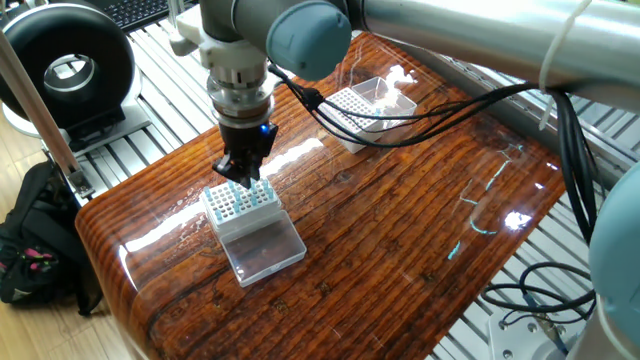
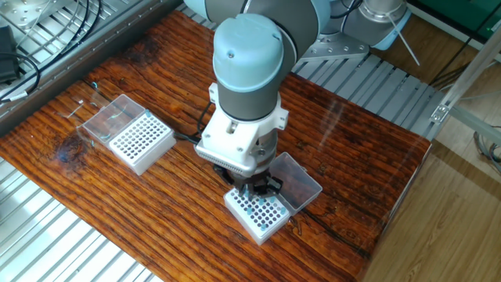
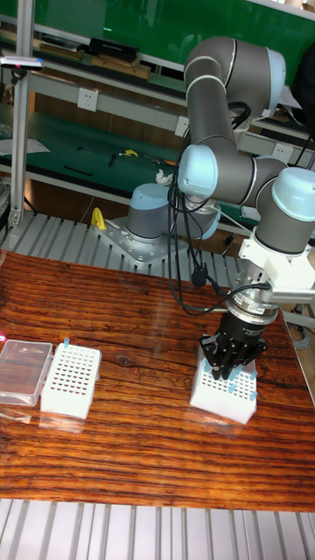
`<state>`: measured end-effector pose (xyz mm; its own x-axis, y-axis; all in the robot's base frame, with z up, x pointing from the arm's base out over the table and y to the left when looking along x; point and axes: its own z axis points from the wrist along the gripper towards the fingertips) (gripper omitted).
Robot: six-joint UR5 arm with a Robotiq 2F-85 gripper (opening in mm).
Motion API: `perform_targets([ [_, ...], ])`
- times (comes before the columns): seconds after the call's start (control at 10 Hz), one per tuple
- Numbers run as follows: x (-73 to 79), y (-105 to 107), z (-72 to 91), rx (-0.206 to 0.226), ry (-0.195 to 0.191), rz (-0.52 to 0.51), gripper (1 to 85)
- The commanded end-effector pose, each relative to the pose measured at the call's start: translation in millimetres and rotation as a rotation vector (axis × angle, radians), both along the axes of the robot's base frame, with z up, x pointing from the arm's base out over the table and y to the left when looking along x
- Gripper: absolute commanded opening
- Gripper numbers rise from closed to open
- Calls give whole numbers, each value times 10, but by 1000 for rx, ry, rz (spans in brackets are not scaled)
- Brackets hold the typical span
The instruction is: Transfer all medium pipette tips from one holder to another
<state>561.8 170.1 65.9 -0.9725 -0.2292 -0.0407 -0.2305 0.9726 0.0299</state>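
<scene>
Gripper (image 1: 236, 178) low over the near tip rack (image 1: 238, 203) of medium pipette tips (image 3: 241, 381), finger opening unclear, open clear lid (image 1: 262, 247) just beyond, second rack (image 2: 141, 142) well apart on table (image 1: 400, 230)

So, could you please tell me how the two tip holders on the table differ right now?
The near holder sits directly under the gripper and carries pale-blue tips; the far holder stands alone, and any tips there are too small to tell. Both are white gridded boxes with clear lids open.
</scene>
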Motion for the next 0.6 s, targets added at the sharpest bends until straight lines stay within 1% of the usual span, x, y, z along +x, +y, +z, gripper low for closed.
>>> perform_targets([
  [0.0,-13,7,-13,1,3,-8,203],
  [0.3,-21,-12,-23,-7,5,-12,190],
  [0.5,-22,-5,-14,-5,5,-17,150],
])
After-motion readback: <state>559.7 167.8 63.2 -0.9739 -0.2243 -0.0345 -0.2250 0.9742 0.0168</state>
